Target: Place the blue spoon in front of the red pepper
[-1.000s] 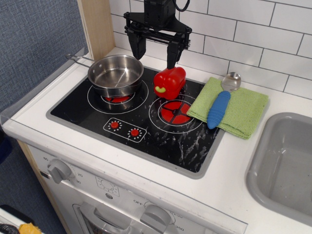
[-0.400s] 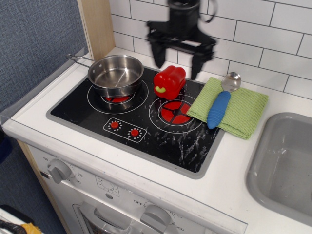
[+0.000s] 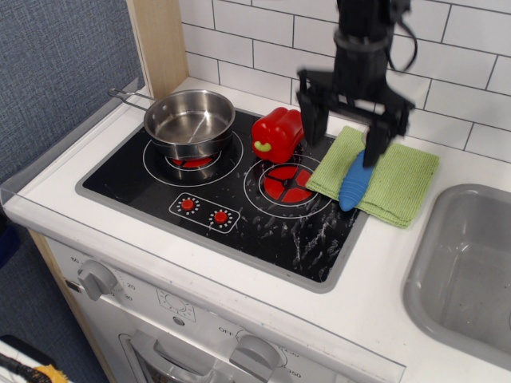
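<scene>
My jaws (image 3: 345,120) are spread wide apart, empty, hanging just above the far end of the blue spoon (image 3: 356,179); one finger sits near the right side of the red pepper, the other over the spoon's upper handle. A second ago I was over on the left, above the pepper and the pan; since then I've swung right and dropped lower, so the spoon's small silver bowl is now hidden behind me.

The spoon, thick ribbed bright-blue handle, hasn't moved: it lies on the folded green cloth (image 3: 399,183), handle pointing toward the near edge and overhanging the black glass stovetop (image 3: 239,231). The glossy red toy bell pepper (image 3: 276,134) is also where it was, at the far side of the right red burner (image 3: 283,187). The shiny steel saucepan (image 3: 190,121) sits on the left burner, and the grey sink (image 3: 467,263) is off to the right in the white tabletop (image 3: 375,295).

My read: approach nearly lined up, grasp not yet made. Next comes descending and closing on the handle. The drop spot, near side of the pepper on the right burner, looks free.
</scene>
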You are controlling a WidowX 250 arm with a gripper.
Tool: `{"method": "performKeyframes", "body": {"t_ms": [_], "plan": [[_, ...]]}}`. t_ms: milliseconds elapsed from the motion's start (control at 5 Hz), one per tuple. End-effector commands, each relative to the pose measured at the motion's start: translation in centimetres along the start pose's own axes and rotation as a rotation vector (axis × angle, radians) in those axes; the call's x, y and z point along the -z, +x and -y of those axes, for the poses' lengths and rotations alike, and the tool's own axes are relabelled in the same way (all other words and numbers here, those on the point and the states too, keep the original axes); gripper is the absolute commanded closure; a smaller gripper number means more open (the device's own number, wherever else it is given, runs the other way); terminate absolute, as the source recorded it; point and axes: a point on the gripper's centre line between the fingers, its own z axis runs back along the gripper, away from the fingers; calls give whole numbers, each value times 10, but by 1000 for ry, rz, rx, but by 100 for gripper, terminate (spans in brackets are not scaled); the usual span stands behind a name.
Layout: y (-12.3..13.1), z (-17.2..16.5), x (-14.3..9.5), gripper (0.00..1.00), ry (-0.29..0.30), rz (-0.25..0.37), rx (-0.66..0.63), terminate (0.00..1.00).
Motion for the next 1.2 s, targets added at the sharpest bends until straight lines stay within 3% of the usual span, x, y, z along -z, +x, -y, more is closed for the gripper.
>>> {"method": "performKeyframes", "body": {"t_ms": [0, 1000], "plan": [[14, 20, 3, 0, -8, 9, 26, 0], [16, 19, 17, 0, 5, -28, 0, 0]]}}
